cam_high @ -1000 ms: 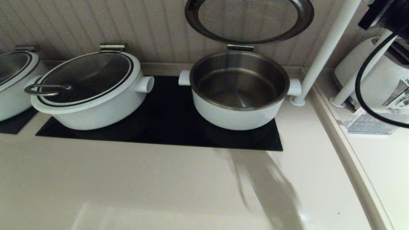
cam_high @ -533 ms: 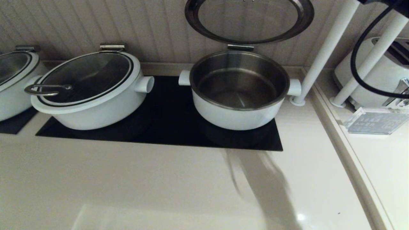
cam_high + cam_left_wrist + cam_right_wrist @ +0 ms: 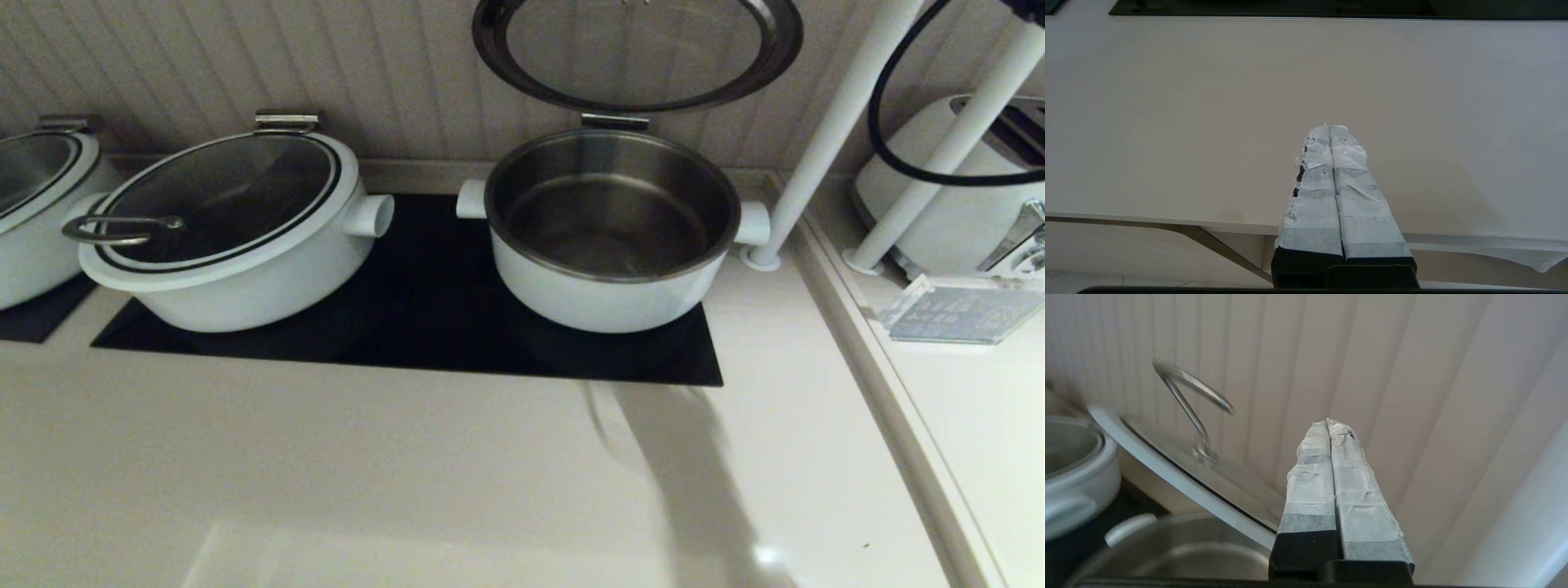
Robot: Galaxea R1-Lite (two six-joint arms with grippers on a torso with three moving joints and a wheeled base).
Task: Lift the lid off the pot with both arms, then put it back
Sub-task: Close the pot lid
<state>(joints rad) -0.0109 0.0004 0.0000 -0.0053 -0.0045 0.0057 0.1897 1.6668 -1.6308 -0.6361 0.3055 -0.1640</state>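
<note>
The white pot (image 3: 612, 302) stands open on the black cooktop, its steel inside empty. Its glass lid (image 3: 637, 49) is tilted up on the rear hinge and leans toward the wall. The right wrist view shows the lid's white rim (image 3: 1180, 482) and a steel loop handle (image 3: 1192, 392), with the pot (image 3: 1180, 555) below. My right gripper (image 3: 1329, 422) is shut and empty, raised to the right of the lid and pointing at the wall. My left gripper (image 3: 1329, 127) is shut and empty over the cream counter near its front edge. Neither gripper shows in the head view.
A wider white pot (image 3: 229, 269) with a loop-handled lid sits left on the cooktop (image 3: 424, 327), with another pot (image 3: 33, 237) at the far left. Two slanted white poles (image 3: 833, 131), a black cable (image 3: 898, 167), a white toaster (image 3: 963, 212) and a clear sign (image 3: 955, 314) are on the right.
My right arm's black parts have risen out of the head view's top right corner and its cable has swung upward. Its shadow on the counter has shifted. The lid and pot are unmoved.
</note>
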